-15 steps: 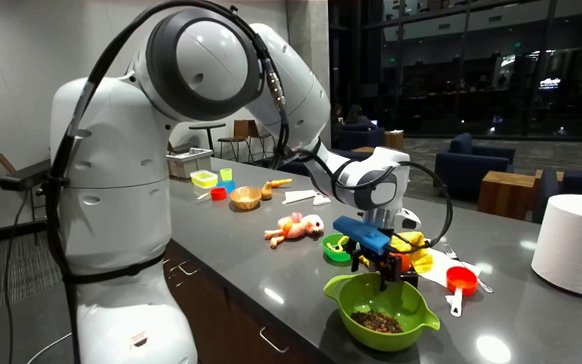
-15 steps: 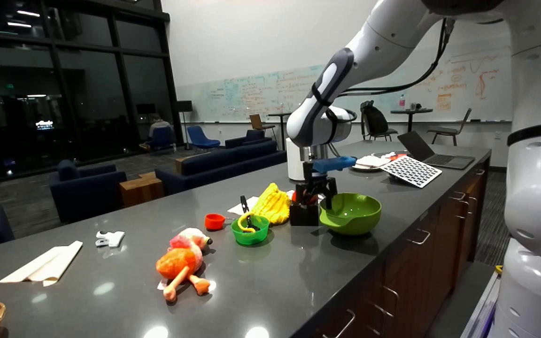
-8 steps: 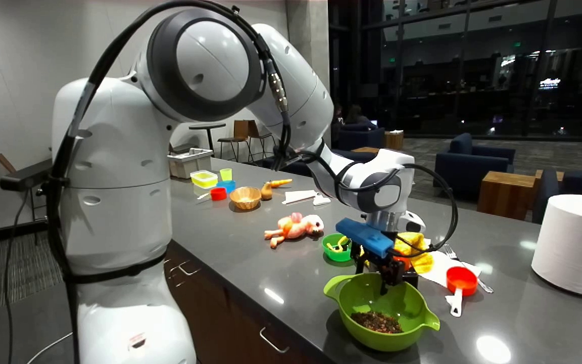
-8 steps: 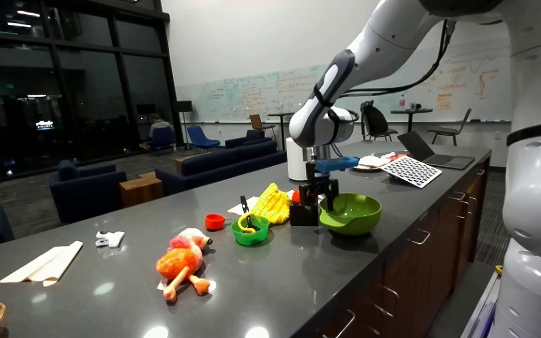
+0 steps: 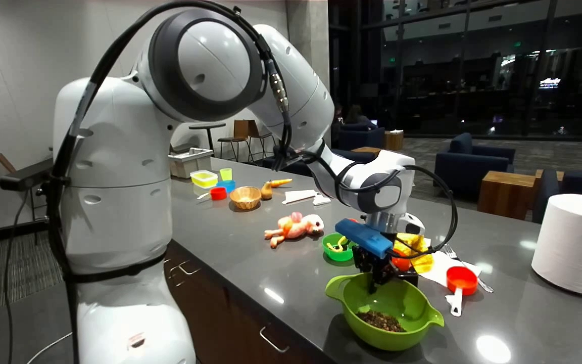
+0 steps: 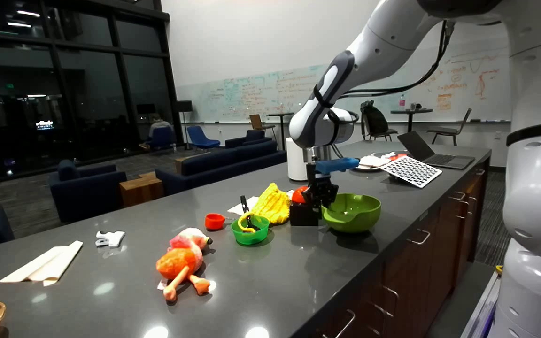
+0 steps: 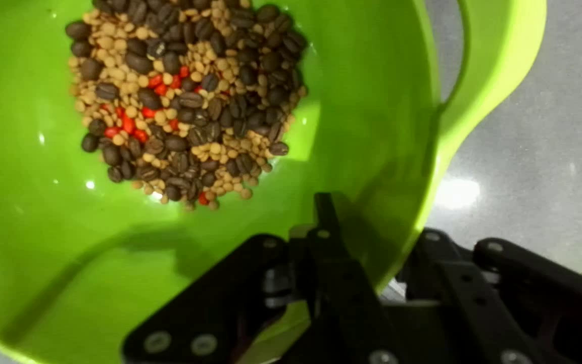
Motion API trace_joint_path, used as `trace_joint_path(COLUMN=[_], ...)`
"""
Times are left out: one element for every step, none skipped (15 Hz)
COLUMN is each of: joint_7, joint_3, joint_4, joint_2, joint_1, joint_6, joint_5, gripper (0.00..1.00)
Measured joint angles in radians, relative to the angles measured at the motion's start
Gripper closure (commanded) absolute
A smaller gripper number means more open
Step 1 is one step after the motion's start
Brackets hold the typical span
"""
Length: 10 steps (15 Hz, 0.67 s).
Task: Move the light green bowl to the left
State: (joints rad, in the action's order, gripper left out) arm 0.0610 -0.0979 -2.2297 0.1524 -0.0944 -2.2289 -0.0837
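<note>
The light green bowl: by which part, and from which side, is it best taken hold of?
Probably by the rim beside the looped handle, from above, one jaw inside and one outside. The light green bowl stands upright and open, the rim looks thin enough to pinch, and the brownish bits lie low inside, away from it. The claw straddles the rim there.

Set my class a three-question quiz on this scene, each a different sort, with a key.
1. Choose: the claw straddles the rim of A) the wicker basket; B) the light green bowl; C) the red measuring cup.
2. True or false: the light green bowl holds nothing.
3. Fill in: the curved thing in the darker green dish is ____.

Key: 1. B. 2. False; dark beans lie inside. 3. Yellow.
</note>
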Motion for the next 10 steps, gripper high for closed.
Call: trace_joint_path(joint_7=[-0.002,-0.010,-0.014,-0.020,-0.026,-0.033,-0.038,-0.045,-0.053,-0.058], joint_3=[0.000,0.000,-0.001,-0.001,-0.001,-0.002,-0.002,-0.002,-0.002,-0.002], joint_4=[0.000,0.003,0.005,0.007,0.009,0.011,0.013,0.014,0.016,0.017], joint_2=[0.000,-0.001,-0.001,-0.002,-0.002,-0.003,-0.003,-0.003,-0.003,-0.003], joint_1=[0.000,0.000,-0.001,-0.001,-0.002,-0.002,-0.002,-0.003,-0.003,-0.003], joint_6=[0.004,0.016,0.021,0.032,0.038,0.045,0.049,0.054,0.057,0.058], joint_5=[0.000,0.001,0.001,0.001,0.002,0.002,0.002,0.003,0.004,0.006], gripper=[0.95,0.95,0.95,0.95,0.96,0.95,0.96,0.96,0.96,0.96])
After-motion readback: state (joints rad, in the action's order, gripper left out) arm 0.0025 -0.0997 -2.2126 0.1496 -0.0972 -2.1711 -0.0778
